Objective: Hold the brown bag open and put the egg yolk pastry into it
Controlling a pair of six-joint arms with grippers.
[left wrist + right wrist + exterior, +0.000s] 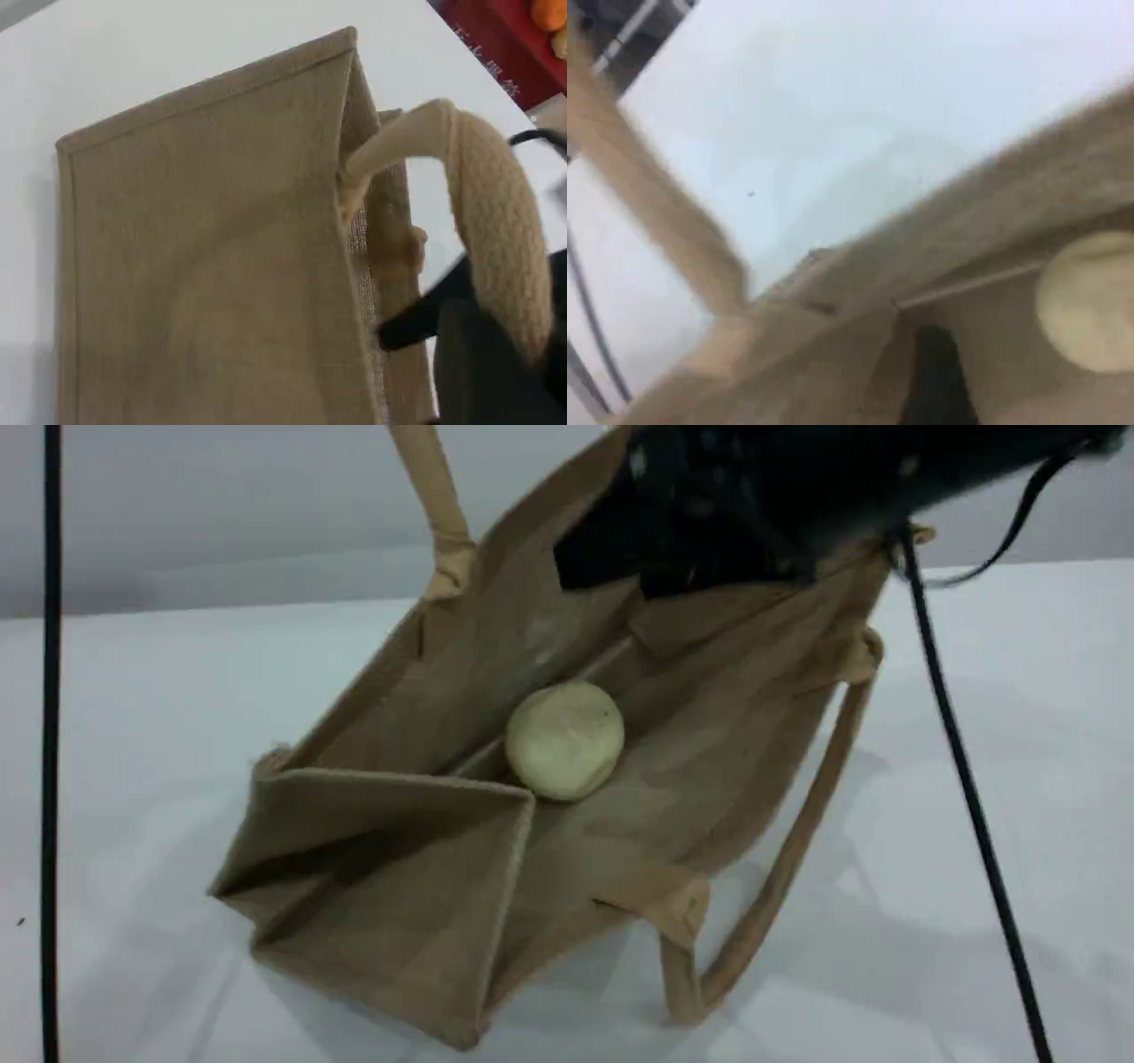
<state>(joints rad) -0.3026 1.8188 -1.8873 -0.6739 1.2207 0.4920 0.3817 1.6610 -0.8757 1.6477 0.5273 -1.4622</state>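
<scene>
The brown bag [443,868] stands tilted on the white table with its mouth wide open toward the scene camera. The egg yolk pastry [564,740] lies loose on the bag's inner wall near the bottom seam, and it also shows in the right wrist view [1085,301]. One beige handle [500,221] is pulled up, with my left gripper [443,310] shut on it. My right gripper [638,567] is a dark blur above the bag's far rim, open and holding nothing. One of its fingertips [935,381] shows inside the bag. The other handle [780,868] hangs slack at the front right.
A black cable [966,779] slants down the right side close to the bag's slack handle. Another black cable [49,744] runs straight down the left edge. A red surface with orange items [514,35] lies beyond the table's far corner.
</scene>
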